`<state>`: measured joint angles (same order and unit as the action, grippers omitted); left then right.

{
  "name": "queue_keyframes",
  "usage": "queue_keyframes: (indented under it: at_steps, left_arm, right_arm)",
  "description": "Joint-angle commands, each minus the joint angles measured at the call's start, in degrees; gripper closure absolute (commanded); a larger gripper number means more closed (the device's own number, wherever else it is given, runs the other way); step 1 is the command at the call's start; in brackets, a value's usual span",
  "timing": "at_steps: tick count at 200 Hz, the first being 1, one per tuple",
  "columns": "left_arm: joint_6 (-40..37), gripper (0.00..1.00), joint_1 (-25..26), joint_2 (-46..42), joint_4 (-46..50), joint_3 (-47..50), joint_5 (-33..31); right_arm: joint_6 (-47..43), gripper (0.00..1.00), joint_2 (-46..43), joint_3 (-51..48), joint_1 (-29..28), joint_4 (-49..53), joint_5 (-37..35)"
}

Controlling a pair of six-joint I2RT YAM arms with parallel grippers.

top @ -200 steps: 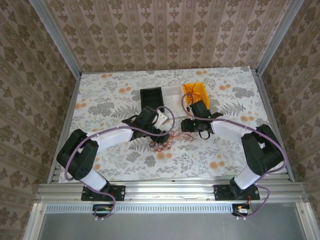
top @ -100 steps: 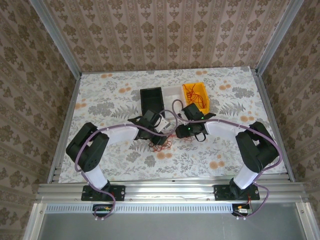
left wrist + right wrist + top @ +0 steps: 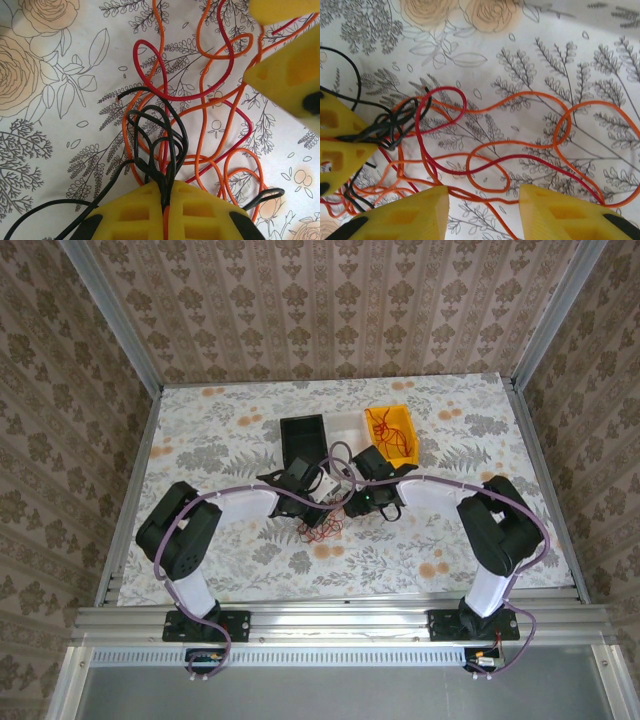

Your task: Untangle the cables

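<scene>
Barely begun. Left fingers (image 3: pixel 164 202) were clamped on black strands plus one orange at tangle's edge. Right fingers (image 3: pixel 352 503) stood partly apart, straddling orange loops, gripping nothing. Cables (image 3: pixel 322 530) lay knotted on counter (image 3: pixel 230 440) between my fingers; none separated, I judged.

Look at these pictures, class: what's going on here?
Two robot arms meet over a tangle of wires in the middle of a flowered table. The left gripper is shut on a bunch of black wires from that tangle. The right gripper sits close beside it, open over the red and orange loops. The tangle is not yet pulled apart. A few wires lie in the yellow bin.
</scene>
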<state>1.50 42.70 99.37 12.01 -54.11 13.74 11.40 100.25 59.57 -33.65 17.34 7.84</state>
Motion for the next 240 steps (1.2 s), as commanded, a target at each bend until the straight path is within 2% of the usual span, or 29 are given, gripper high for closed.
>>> queue_keyframes:
  at_steps: [1, 79, 204, 212, 230, 240]
  left_arm:
    - [-1.1, 1.00, -0.2, 0.4, 1.9, -1.0, 0.3]
    - [-1.5, 1.00, -0.2, -0.2, 2.1, -0.8, 0.0]
    - [-1.2, 1.00, -0.2, -0.2, 1.7, -0.5, -0.1]
    - [-1.2, 1.00, -0.2, -0.1, 1.7, -0.5, -0.1]
    - [-1.1, 1.00, -0.2, -0.1, 1.6, -0.6, -0.3]
    - [-1.1, 1.00, -0.2, -0.1, 1.5, -0.5, -0.5]
  right_arm:
    - [-1.5, 0.58, 0.7, 2.8, 0.0, -1.8, 1.3]
    - [-2.1, 0.61, 4.8, 5.5, 0.0, -2.8, 5.3]
    - [-1.6, 0.62, 10.1, 7.5, -0.1, -4.9, 6.7]
    - [-1.6, 0.65, 10.0, 7.5, -0.1, -4.7, 6.5]
    - [-1.5, 0.84, 9.5, 6.8, 0.0, -4.3, 4.9]
    - [-1.2, 0.91, 8.4, 5.5, 0.3, -5.2, 3.9]
